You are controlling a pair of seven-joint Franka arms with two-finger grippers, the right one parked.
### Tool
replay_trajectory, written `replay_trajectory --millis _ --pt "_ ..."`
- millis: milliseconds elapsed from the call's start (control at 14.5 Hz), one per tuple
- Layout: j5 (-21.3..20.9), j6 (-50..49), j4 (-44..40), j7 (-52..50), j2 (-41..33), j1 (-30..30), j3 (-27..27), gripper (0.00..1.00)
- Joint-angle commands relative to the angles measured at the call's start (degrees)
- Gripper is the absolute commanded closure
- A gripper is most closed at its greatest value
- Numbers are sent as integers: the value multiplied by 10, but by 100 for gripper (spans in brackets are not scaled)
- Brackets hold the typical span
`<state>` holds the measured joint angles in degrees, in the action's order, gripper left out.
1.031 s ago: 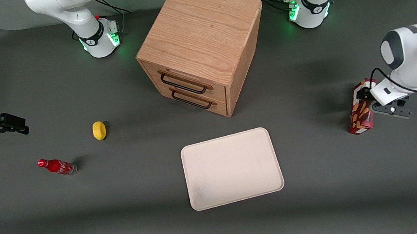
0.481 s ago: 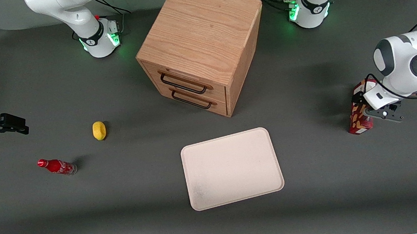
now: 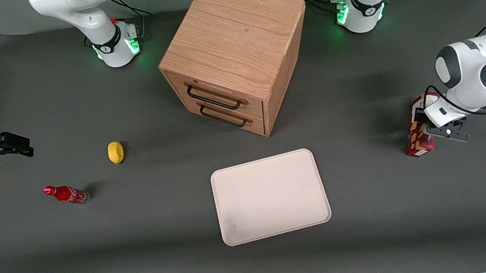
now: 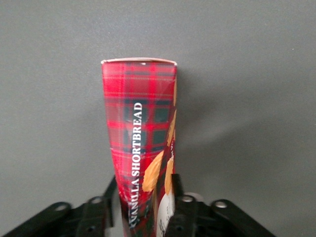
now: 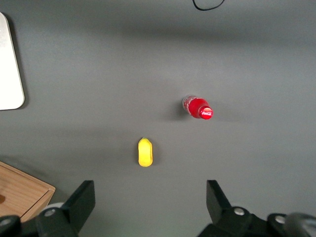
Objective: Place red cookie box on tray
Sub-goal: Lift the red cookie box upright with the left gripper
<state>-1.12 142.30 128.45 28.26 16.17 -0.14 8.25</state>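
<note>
Red cookie box (image 3: 417,132), a slim dark-red tartan carton, stands upright at the working arm's end of the table, well apart from the flat cream rectangular tray (image 3: 270,196). Wrist view: the left gripper (image 4: 144,207) pinches its broad faces. Likely light, crushable card; a moderate squeeze seems advisable.

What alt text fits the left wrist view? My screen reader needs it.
The red cookie box, tartan-patterned and printed VANILLA SHORTBREAD, stands on the grey table with the left arm's pincer closed on its sides.
</note>
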Motion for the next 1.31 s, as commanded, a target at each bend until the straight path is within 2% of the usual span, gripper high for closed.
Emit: replay_trajectory --millis 0,275,481,688,894,1031,1238 --pt "15 1 6 20 -7 0 2 100" --pt "15 -23 3 21 -22 -1 3 100" --pt "15 -148 -34 8 -77 -5 3 100" --pt "12 -334 -142 -15 -124 -6 3 100" --pt "5 -546 -322 -34 -120 -8 -1 100" --pt "5 -630 -414 -61 -113 -8 -1 100" --pt "3 -691 -492 -66 -95 -7 -1 100"
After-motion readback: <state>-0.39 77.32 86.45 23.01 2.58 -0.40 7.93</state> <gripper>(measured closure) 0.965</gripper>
